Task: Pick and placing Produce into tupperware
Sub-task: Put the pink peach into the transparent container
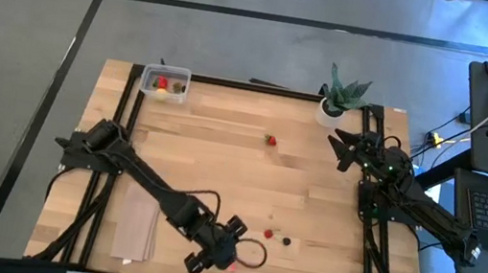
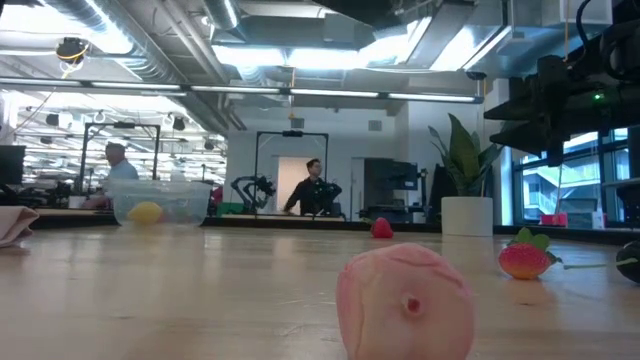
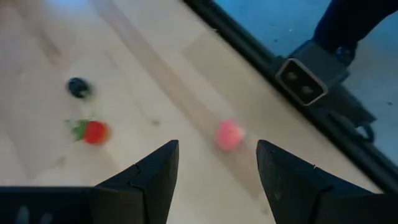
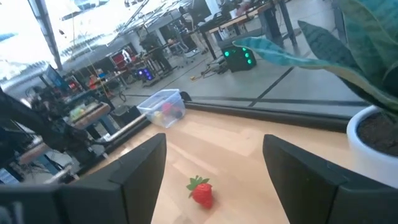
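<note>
The left gripper (image 1: 214, 258) hangs over the near edge of the table (image 1: 222, 153), far from the container (image 1: 165, 83), which sits at the opposite corner. Its claw is spread, with nothing between the fingers (image 3: 149, 180). A pink fruit piece (image 3: 229, 135) lies on the wood just ahead of the gap; it is judged to be the target of this pick.

Produce placement relative to the container: a red and a yellow piece already lie inside it. One strawberry (image 1: 270, 141) sits on the table a short way off toward the plant (image 1: 339, 97). A second strawberry (image 1: 269, 233) and a dark berry (image 1: 286, 241) rest well apart from the container, near the left gripper.

The right gripper (image 1: 347, 150) waits beside the plant, claw spread and empty.

Recommendation: centre the pink piece between the fingers before lowering, since it is round and likely to roll if struck from one side. Descend straight, close gently, and lift clear before the long carry to the container. Risk noted: the table's black edge rail (image 3: 261, 62) runs close by.
</note>
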